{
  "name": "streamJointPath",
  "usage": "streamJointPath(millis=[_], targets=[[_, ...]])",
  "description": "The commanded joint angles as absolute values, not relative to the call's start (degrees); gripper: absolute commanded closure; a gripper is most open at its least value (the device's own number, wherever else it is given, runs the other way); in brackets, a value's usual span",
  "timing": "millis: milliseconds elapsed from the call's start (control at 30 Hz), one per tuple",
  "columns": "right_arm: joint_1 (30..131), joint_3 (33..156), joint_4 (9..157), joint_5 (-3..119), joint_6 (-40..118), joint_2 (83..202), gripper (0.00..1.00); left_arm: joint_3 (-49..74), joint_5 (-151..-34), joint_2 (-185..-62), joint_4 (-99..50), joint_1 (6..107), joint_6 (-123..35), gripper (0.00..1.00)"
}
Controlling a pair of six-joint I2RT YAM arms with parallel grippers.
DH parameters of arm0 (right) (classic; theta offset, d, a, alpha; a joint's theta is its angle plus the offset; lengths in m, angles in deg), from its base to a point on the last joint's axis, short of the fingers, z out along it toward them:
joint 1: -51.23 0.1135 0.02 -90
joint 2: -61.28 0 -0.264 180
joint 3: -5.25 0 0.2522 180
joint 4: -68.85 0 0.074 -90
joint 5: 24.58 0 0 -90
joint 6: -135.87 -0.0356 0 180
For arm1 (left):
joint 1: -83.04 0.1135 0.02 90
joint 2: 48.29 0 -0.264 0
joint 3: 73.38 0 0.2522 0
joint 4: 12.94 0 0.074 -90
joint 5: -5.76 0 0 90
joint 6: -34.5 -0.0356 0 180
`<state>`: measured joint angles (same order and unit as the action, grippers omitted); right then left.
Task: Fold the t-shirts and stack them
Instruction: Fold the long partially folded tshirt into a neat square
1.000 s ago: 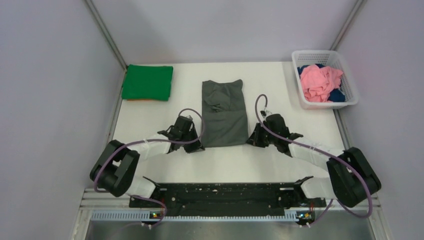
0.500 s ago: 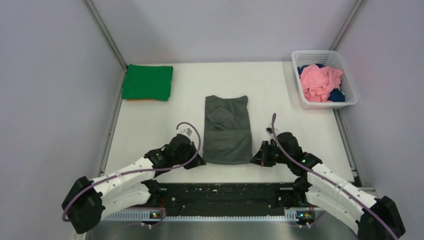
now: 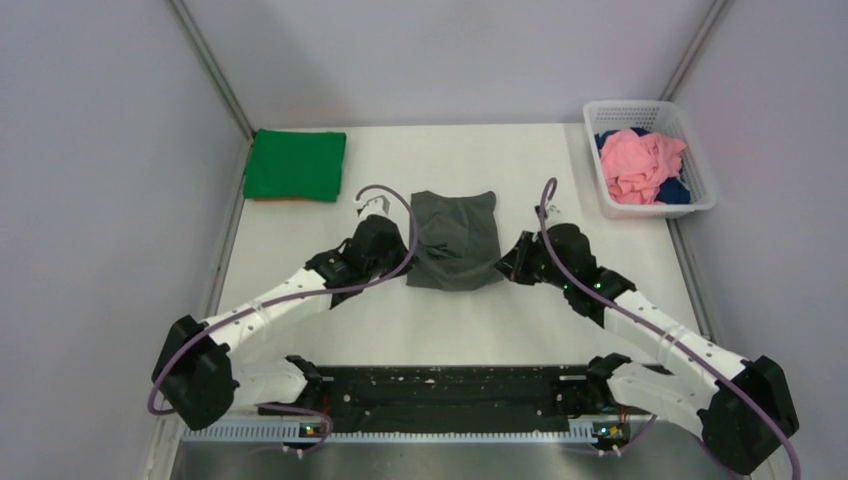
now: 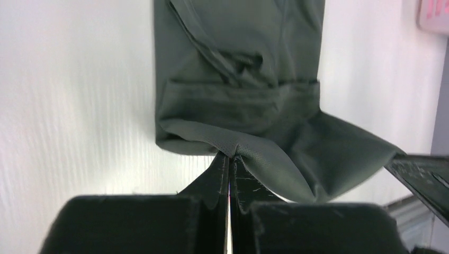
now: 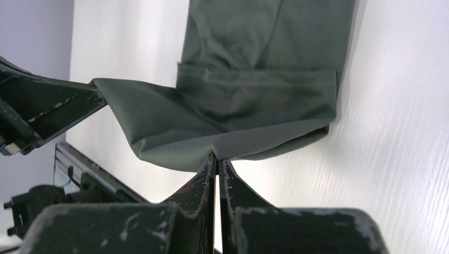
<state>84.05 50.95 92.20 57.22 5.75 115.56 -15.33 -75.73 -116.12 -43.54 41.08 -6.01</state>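
Note:
The dark grey t-shirt (image 3: 455, 238) lies mid-table, its near end lifted off the table. My left gripper (image 3: 405, 262) is shut on its near left corner (image 4: 233, 150). My right gripper (image 3: 503, 266) is shut on its near right corner (image 5: 217, 154). The raised hem sags between the two grippers. The bright green t-shirt (image 3: 294, 164) lies folded at the far left. The pink t-shirt (image 3: 640, 162) and the dark blue t-shirt (image 3: 674, 190) lie crumpled in the white lattice basket (image 3: 610, 195) at the far right.
The green t-shirt rests on something orange whose edge (image 3: 275, 200) shows under it. Grey walls with metal corner rails enclose the white table (image 3: 330, 320). A black base bar (image 3: 450, 395) runs along the near edge.
Both grippers have carried the grey t-shirt's near hem away from the bases toward the far side, lifting the shirt's near end. Both arms are stretched further out.

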Motion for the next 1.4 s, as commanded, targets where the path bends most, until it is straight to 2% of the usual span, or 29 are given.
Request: streamJointPath(millis=[0,167,633,967,1167,1367], targets=[[81.97,56.61,86.02,61.96,8.0,120.21,1.0,-9.87,-74.63,-120.99,-39.13,47.03,-11.36,1.0],[75.65,60.94,83.18,59.32,9.22,126.01,1.0,-3.38,-79.33,-127.9,-36.94,52.37,-14.17,1.0],[67.61,71.82,74.71,51.64,9.75,143.11,1.0,12.78,-82.76,-141.66,-37.12,60.07,-19.73,1.0],[63.62,77.13,70.22,48.25,9.15,155.55,1.0,26.33,-87.87,-157.36,-36.22,63.34,-21.07,1.0],[63.14,83.91,70.37,53.52,11.63,164.92,1.0,33.04,-89.42,-165.94,-33.82,64.89,-22.22,1.0],[62.16,92.12,68.17,50.51,12.41,176.1,1.0,42.17,-89.92,-174.55,-36.3,65.78,-22.21,1.0]])
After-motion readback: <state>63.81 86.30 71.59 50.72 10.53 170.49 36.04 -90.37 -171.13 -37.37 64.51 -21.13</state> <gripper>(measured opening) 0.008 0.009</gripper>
